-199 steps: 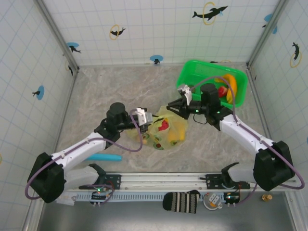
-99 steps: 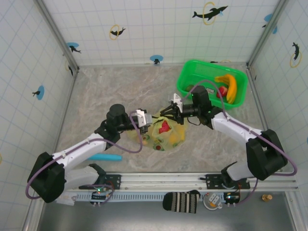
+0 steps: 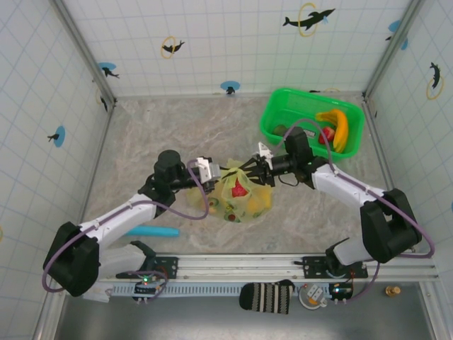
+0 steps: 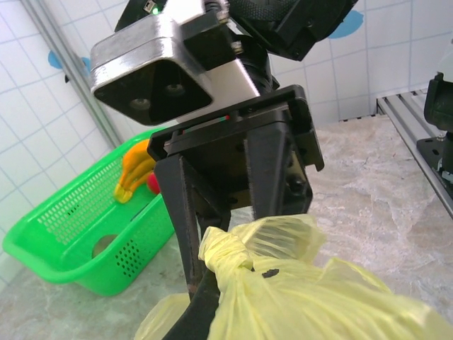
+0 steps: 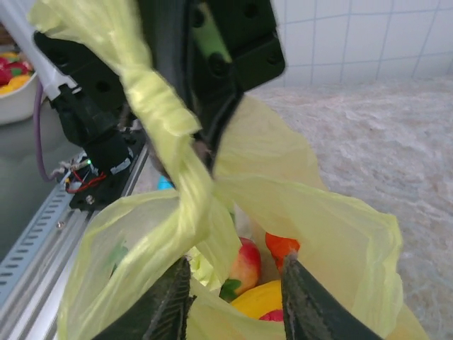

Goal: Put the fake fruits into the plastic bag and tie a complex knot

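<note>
Marble-look table (image 3: pixel 141 134), tiled walls with dolphin stickers around it. The plastic bag (image 3: pixel 244 200) sits mid-table, slightly toward the near edge, between the two arms. Fake fruits (image 5: pixel 244 258) are inside it: a reddish one, an orange piece and something yellow show through the open mouth.

The left gripper (image 3: pixel 212 173) is pressed together on the bag's twisted handle (image 4: pixel 230 256) and holds it up as a tight rope. The right gripper (image 5: pixel 237 297) stands spread over the bag's mouth. Its fingers straddle loose film and, as far as I can tell, clamp nothing.

I judge the step in hand to be the knot, with the right claw about to take the other handle.

- Close low on bunched film, not on the thin wall over a fruit.
- Keep the left side taut but don't haul, since this film looks as if it would tear or tip the load out.
- Cross the handles close to the mouth.

A banana (image 3: pixel 340 126) and a red piece lie in the green basket (image 3: pixel 279 113) at the far right corner. Tying now would leave them out.
</note>
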You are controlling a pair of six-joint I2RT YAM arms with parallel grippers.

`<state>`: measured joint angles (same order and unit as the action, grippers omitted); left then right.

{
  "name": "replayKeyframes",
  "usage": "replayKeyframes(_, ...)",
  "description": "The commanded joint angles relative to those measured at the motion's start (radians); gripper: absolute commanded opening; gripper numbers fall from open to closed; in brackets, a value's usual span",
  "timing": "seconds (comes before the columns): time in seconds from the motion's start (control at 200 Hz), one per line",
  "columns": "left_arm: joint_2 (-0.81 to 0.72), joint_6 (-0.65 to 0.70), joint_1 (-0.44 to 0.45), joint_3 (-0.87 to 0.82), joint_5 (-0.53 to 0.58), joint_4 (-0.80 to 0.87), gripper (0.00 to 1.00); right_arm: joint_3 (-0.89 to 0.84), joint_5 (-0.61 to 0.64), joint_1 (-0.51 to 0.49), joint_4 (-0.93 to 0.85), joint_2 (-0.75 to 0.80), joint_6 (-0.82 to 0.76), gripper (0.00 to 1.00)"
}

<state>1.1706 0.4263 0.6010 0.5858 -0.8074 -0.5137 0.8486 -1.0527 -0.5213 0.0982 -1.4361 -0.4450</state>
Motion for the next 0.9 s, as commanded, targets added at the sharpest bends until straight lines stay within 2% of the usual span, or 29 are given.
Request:
replayKeyframes(0.0, 0.012, -0.025, -0.006, 0.002, -0.04, -0.066, 0.0, -0.04, -0.035, -0.022, 0.14, 0.002, 0.069, 0.42)
replayKeyframes(0.175, 0.006, -0.041, -0.006, -0.012, -0.037, -0.091, 0.0, -0.064, -0.021, -0.02, 0.247, -0.005, 0.139, 0.44)
replayKeyframes(0.38, 0.012, -0.039, -0.005, -0.018, -0.028, -0.092, 0.0, -0.066, -0.033, -0.056, 0.241, -0.027, 0.145, 0.46)
replayKeyframes(0.505, 0.016, -0.043, -0.006, -0.021, -0.026, -0.1, 0.0, -0.062, -0.022, -0.065, 0.242, -0.042, 0.155, 0.43)
replayKeyframes(0.586, 0.014, -0.043, -0.006, -0.023, -0.025, -0.102, 0.0, -0.059, -0.012, -0.059, 0.254, -0.05, 0.181, 0.37)
replayKeyframes(0.631, 0.012, -0.043, -0.006, -0.026, -0.025, -0.099, 0.0, -0.057, -0.017, -0.055, 0.262, -0.051, 0.194, 0.3)
replayKeyframes(0.676, 0.012, -0.043, -0.006, -0.028, -0.025, -0.097, 0.0, -0.056, -0.021, -0.05, 0.278, -0.049, 0.203, 0.11)
replayKeyframes(0.716, 0.012, -0.044, -0.006, -0.029, -0.025, -0.093, 0.0, -0.058, -0.02, -0.046, 0.286, -0.044, 0.206, 0.0)
replayKeyframes(0.896, 0.005, -0.065, -0.006, -0.03, -0.026, -0.089, 0.0, -0.065, 0.046, -0.024, 0.291, -0.017, 0.214, 0.0)
